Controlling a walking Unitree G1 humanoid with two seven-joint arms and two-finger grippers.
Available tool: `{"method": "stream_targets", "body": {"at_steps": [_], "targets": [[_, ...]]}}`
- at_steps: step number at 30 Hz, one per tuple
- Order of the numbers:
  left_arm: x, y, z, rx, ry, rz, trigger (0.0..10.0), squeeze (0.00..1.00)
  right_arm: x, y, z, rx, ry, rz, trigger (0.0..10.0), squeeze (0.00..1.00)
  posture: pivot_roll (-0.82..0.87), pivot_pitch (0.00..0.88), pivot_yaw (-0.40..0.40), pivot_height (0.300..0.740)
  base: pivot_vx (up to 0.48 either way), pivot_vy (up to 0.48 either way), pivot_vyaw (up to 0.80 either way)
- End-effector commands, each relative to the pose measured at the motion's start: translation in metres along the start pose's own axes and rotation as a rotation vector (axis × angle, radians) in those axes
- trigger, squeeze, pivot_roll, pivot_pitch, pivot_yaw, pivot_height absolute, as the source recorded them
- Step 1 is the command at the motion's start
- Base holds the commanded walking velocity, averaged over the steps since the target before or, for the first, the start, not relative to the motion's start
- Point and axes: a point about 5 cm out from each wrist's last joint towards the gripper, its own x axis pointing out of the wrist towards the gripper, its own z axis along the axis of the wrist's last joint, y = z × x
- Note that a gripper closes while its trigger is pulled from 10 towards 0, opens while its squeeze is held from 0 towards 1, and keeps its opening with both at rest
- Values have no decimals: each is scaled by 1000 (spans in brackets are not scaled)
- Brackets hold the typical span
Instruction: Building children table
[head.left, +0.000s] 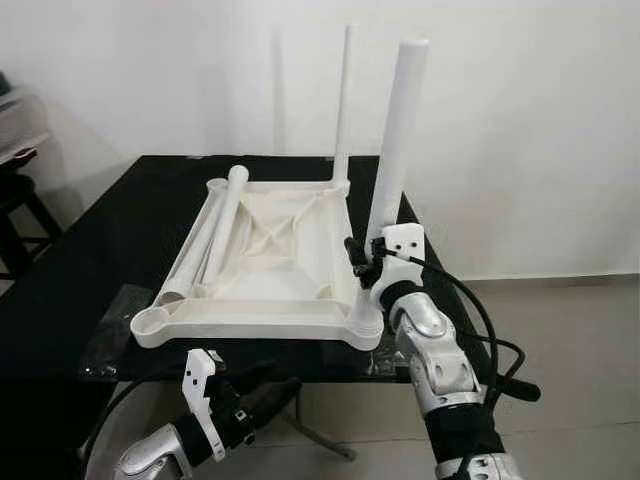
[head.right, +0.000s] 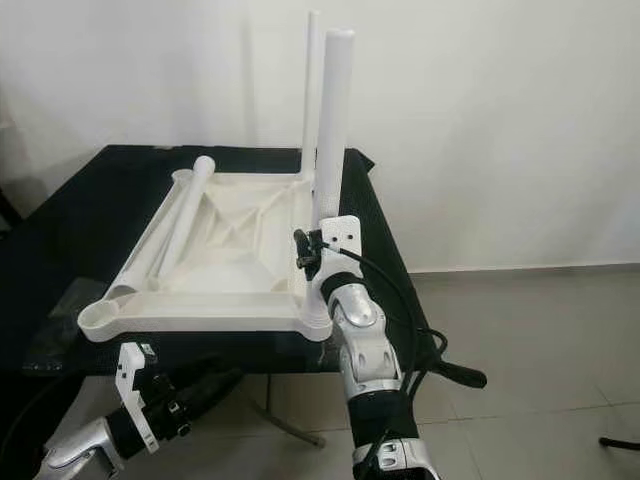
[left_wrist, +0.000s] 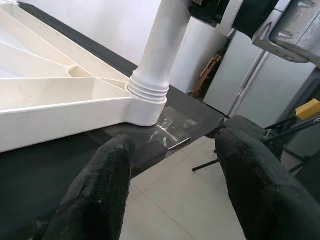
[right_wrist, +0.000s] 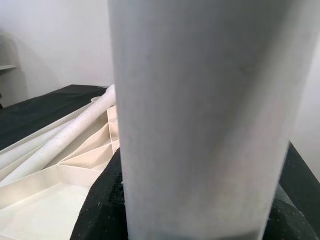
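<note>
A white children's tabletop (head.left: 250, 322) lies upside down on the black table (head.left: 90, 270). One white leg (head.left: 343, 100) stands upright in its far right corner. A second, thicker-looking leg (head.left: 395, 140) stands in the near right corner socket (left_wrist: 146, 102), and my right gripper (head.left: 372, 262) is shut on its lower part; the leg (right_wrist: 200, 115) sits between the black fingers (right_wrist: 97, 210). Two loose legs (head.left: 222, 225) lie along the tabletop's left side. My left gripper (left_wrist: 172, 145) hangs open below the table's front edge, near that right corner, holding nothing.
A clear plastic sheet (head.left: 115, 335) lies under the tabletop at the front. A white wall stands behind the table, with tiled floor (head.left: 570, 330) to the right. A dark chair (head.left: 20, 200) stands at the far left. Folding metal legs (left_wrist: 250, 145) stand on the floor beyond the corner.
</note>
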Motion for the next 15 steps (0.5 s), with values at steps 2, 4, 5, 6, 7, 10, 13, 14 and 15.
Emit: {"method": "stream_targets", "body": {"at_steps": [2,4,5,6,7,10,13,14,15], "targets": [[0,4,0,2,10,5,10000,0,5,2,-15,21,77,157,10000,1000,-12,0,3,740,0,0,0],[1,5,1,4,5,10,10000,0,15,4,14,41,-26,390,10000,1000,-12,0,3,740,0,0,0],[1,6,1,3,4,10,10000,0,15,5,25,33,-54,466,10000,1000,-12,0,3,740,0,0,0],[2,6,1,3,4,10,10000,0,13,5,30,13,-60,531,10000,1000,-14,0,2,740,0,0,0],[2,6,1,3,4,10,10000,0,13,5,30,13,-60,531,10000,1000,-14,0,2,740,0,0,0],[3,5,1,1,3,8,10000,0,7,1,40,-37,-70,701,10000,1000,-9,0,-2,740,0,0,0],[4,5,0,1,1,8,10000,0,1,-7,45,-90,-29,905,10000,0,4,0,-2,740,0,0,0],[4,5,0,0,2,9,10000,0,0,-9,46,-105,-17,950,10000,0,10,0,0,740,0,0,0],[4,5,0,0,2,9,10000,0,0,-9,46,-105,-17,950,10000,0,10,0,0,740,0,0,0]]}}
